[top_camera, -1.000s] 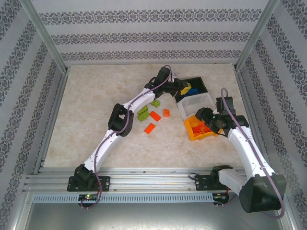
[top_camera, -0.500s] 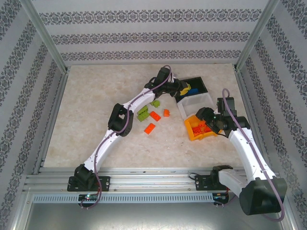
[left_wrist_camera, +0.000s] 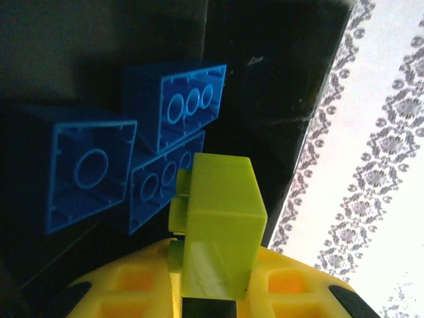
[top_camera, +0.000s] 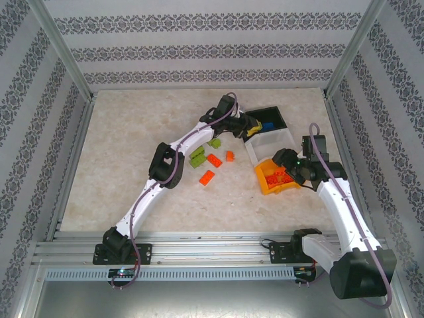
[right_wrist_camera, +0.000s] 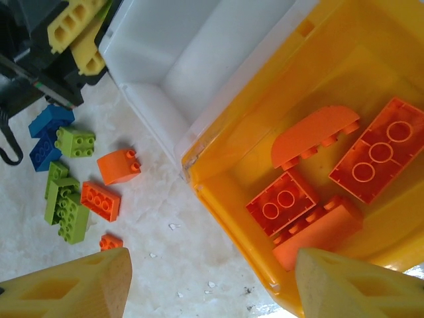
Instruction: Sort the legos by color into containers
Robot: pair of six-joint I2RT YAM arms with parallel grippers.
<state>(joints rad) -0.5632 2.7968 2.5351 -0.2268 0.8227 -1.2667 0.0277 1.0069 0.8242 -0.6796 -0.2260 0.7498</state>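
You are partway through the sort, roughly half done by my reckoning. Your left gripper (left_wrist_camera: 213, 281) is closed on a lime green brick (left_wrist_camera: 218, 218), pinched between its yellow fingers (left_wrist_camera: 112, 291). It hangs at the black bin (left_wrist_camera: 265, 86), whose inside shows behind the brick with three binned blue bricks (left_wrist_camera: 89, 169) lying there. I cannot tell whether the brick is fully over that bin or at its border with the white bin (right_wrist_camera: 192, 73) next to it. The black bin looks to be the blue one, so I judge that green does not belong there. What shows of the white bin's inside is bare, which makes it the likely home for green. Your right gripper (right_wrist_camera: 212, 268) hovers above the orange-yellow bin (right_wrist_camera: 344, 59), fingers spread wide with nothing between them. Four binned orange-red bricks (right_wrist_camera: 281, 202) rest on that bin's floor. Left on the table (top_camera: 132, 146), beside the bins, are two loose blue bricks (right_wrist_camera: 46, 132), a few loose lime green bricks (right_wrist_camera: 75, 141) and three loose orange-red bricks (right_wrist_camera: 119, 165). So blue and orange are each past halfway, and no green is binned yet.
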